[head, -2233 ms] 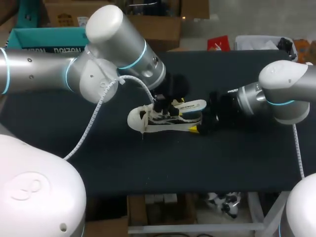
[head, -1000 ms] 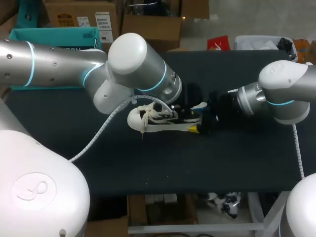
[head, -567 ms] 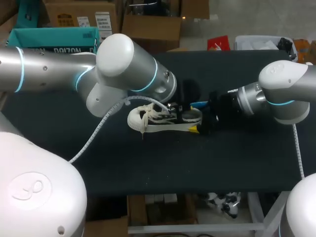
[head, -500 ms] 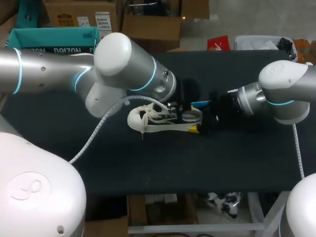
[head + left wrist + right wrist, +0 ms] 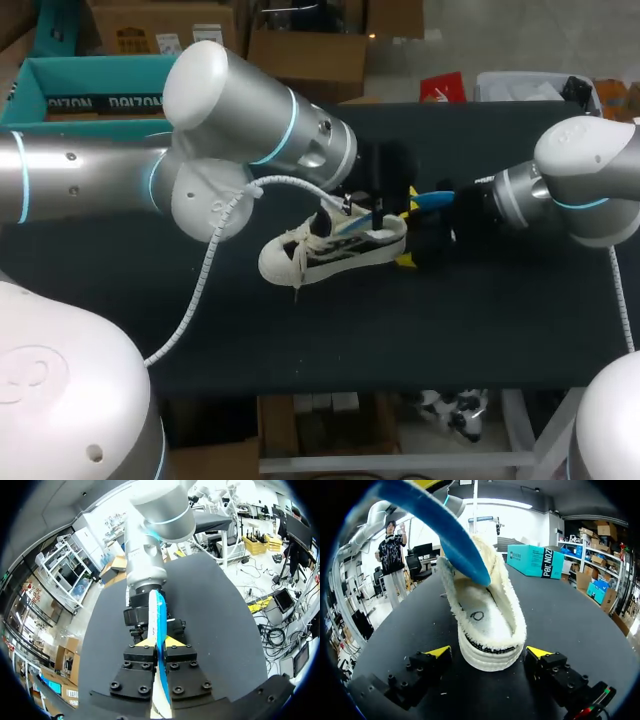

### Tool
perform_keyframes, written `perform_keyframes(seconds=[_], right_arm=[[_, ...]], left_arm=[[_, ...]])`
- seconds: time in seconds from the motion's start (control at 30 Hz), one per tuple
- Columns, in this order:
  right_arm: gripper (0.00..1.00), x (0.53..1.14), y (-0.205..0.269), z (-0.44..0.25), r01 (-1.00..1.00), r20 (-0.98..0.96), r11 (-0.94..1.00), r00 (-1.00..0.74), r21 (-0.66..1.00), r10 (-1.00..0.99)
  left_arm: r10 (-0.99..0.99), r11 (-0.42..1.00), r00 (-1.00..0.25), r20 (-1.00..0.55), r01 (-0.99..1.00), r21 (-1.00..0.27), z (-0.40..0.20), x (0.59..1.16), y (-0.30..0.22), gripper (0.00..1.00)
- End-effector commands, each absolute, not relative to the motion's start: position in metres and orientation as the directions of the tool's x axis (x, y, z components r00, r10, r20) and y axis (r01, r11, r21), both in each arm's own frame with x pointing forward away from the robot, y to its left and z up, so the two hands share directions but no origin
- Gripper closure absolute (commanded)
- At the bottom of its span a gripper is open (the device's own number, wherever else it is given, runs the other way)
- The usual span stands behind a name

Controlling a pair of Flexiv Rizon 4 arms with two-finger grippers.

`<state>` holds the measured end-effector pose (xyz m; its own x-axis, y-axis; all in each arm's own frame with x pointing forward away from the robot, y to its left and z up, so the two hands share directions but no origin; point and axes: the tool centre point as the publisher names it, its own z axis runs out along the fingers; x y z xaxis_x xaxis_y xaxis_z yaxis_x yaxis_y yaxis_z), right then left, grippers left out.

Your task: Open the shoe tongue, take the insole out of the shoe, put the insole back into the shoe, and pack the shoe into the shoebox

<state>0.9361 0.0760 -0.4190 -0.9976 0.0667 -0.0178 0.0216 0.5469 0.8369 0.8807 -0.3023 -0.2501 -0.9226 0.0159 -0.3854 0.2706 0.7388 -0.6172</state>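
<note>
Left gripper (image 5: pixel 160 642) closed tight on the blue insole (image 5: pixel 157 615), pinching its thin edge between both yellow tips, probably so that the flexible strip can slide lengthwise rather than buckle. Insole part way out, one end in the shoe's opening, the other jutting past the heel toward the table's right edge. Shoe (image 5: pixel 320 255) near the middle of the table (image 5: pixel 300 340), toe toward the left edge, heel toward the right, laces loose over the front. Right gripper (image 5: pixel 489 652) open, one finger on each side of the heel, apparently fencing the shoe against the pull; real contact at the heel not clear from the wrist view. Seems the removal step, not yet finished. Tight quarters around the heel, with both wrists crowded there and the insole's free end passing just above the right gripper. Bare cloth toward the near edge and ahead of the toe, good room for setting the insole down or swinging the shoe. Teal shoebox (image 5: pixel 90 85) at the far left corner, well apart from the shoe.
</note>
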Motion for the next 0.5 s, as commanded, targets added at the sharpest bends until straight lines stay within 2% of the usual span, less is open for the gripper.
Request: perform_keyframes(seconds=[0.03, 0.3, 0.5], right_arm=[[0.00, 0.926, 0.063, -0.411, 0.024, -0.022, 0.553, -0.997, 0.833, 0.076], [0.00, 0.929, 0.041, -0.388, 0.004, -0.025, 0.613, -0.999, 0.790, 0.039], [0.00, 0.942, 0.026, -0.366, -0.042, -0.038, 0.659, -0.999, 0.751, -0.020]], left_arm=[[0.010, 0.717, -0.921, -0.390, 0.278, -0.639, -0.248, 0.873, -0.306, 1.00], [-0.012, 0.647, -0.936, -0.352, 0.261, -0.716, -0.226, 0.864, -0.304, 1.00], [-0.004, 0.550, -0.964, -0.266, 0.220, -0.805, -0.200, 0.863, -0.296, 1.00]])
